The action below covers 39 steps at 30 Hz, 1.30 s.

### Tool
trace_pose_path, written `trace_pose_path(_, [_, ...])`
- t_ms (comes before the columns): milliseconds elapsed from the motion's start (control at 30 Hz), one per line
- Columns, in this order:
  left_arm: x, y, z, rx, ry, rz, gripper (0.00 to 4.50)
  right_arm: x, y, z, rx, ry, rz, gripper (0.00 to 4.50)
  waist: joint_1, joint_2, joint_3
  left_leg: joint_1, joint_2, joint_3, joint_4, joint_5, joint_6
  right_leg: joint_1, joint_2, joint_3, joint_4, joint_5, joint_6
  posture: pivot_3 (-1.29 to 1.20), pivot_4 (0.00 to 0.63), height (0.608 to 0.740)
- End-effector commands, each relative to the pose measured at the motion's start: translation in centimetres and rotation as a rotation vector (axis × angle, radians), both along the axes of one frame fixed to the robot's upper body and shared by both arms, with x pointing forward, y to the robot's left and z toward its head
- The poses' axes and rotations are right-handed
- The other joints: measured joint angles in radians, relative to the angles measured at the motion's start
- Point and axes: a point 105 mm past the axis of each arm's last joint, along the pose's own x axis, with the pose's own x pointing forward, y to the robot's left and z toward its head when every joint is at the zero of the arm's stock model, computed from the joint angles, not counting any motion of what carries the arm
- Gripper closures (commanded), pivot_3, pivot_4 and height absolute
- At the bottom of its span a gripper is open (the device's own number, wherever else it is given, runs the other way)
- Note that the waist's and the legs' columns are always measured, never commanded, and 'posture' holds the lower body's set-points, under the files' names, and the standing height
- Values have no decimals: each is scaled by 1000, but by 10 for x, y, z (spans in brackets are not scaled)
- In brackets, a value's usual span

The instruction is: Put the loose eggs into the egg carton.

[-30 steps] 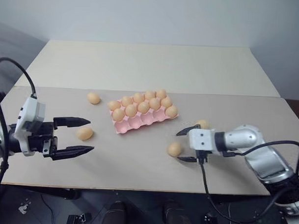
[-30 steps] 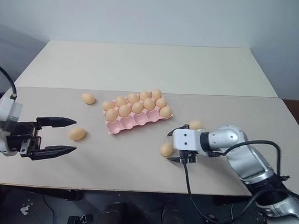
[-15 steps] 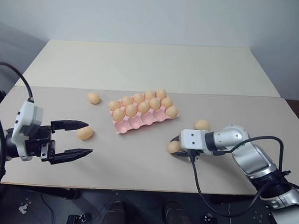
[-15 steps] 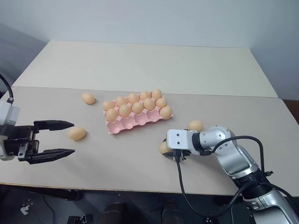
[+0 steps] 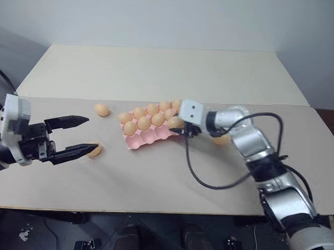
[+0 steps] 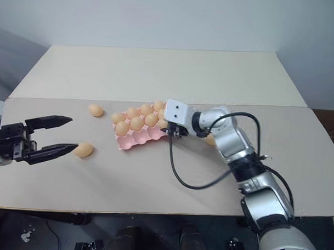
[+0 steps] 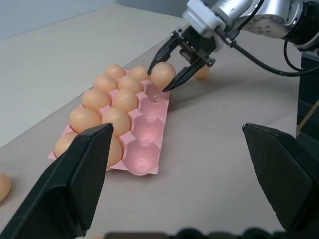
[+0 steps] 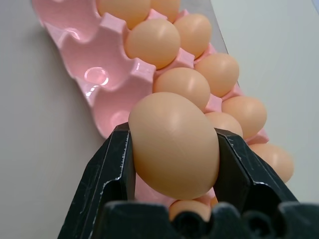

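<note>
The pale pink egg carton [image 5: 151, 137] lies mid-table, its two far rows full of eggs and its near row of cups bare but for an egg at the right end. My right gripper [image 5: 177, 125] is shut on one tan loose egg [image 8: 174, 144] and holds it just above the carton's right end, as the left wrist view also shows [image 7: 163, 74]. At the left my left gripper [image 5: 92, 134] stands open and holds nothing. A loose egg [image 5: 95, 151] lies just behind its near fingertip. Another egg [image 5: 101, 109] rests left of the carton. A third egg [image 5: 222, 140] peeks out behind my right forearm.
The table's near board [image 5: 154, 185] runs bare between the arms. A paler far board [image 5: 158, 70] lies behind the carton. My right arm's black cable [image 5: 195, 172] loops down over the near board.
My right gripper shut on the egg that lay in front of it and carried it up and leftward to the carton's right end. My left gripper stayed open and rose slightly.
</note>
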Motion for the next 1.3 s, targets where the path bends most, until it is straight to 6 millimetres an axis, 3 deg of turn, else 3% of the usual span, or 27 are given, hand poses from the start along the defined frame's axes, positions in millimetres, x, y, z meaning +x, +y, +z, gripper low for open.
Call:
trace_pose_path(33, [-4, 3, 12, -17, -48, 7, 0, 9, 7, 10, 18, -62, -13, 2498, -1, 0, 0, 0, 0, 0, 0, 0, 0, 0, 0, 0, 0, 0, 0, 0, 150, 740])
trace_pose_path(67, [-4, 3, 12, -13, -48, 6, 0, 11, 6, 8, 10, -60, -20, 2498, 0, 0, 0, 0, 0, 0, 0, 0, 0, 0, 0, 0, 0, 0, 0, 0, 150, 740])
trace_pose_path(333, [-7, 3, 11, -10, -44, 1, 0, 1, 1, 21, 34, -61, -2, 29, 0, 0, 0, 0, 0, 0, 0, 0, 0, 0, 0, 0, 0, 0, 0, 0, 150, 740])
trace_pose_path(600, [-7, 2, 8, -7, -37, -8, 0, -27, -20, 51, 88, -83, 20, 29, 4, 0, 0, 0, 0, 0, 0, 0, 0, 0, 0, 0, 0, 0, 0, 0, 150, 740])
trace_pose_path(833, [-6, 0, 4, 3, -23, -34, 0, -60, -80, 63, 107, -20, -79, 29, 11, 0, 0, -1, 0, 0, 0, 0, 0, 0, 0, 0, -1, 0, 0, 0, 150, 740])
trace_pose_path(1033, [-5, -2, -2, 3, -6, -42, 0, -102, -109, 43, 114, 104, -172, 29, 9, 0, 0, 1, 0, 0, 0, 0, 0, 1, 0, 0, -1, 0, 0, 0, 150, 740])
trace_pose_path(1300, [-8, -1, -6, -3, 9, -33, 0, -127, -130, 16, 158, 193, -367, 29, 9, 0, 0, 1, 0, 0, 0, 0, 1, 2, 0, 0, -1, 0, 0, 0, 150, 740])
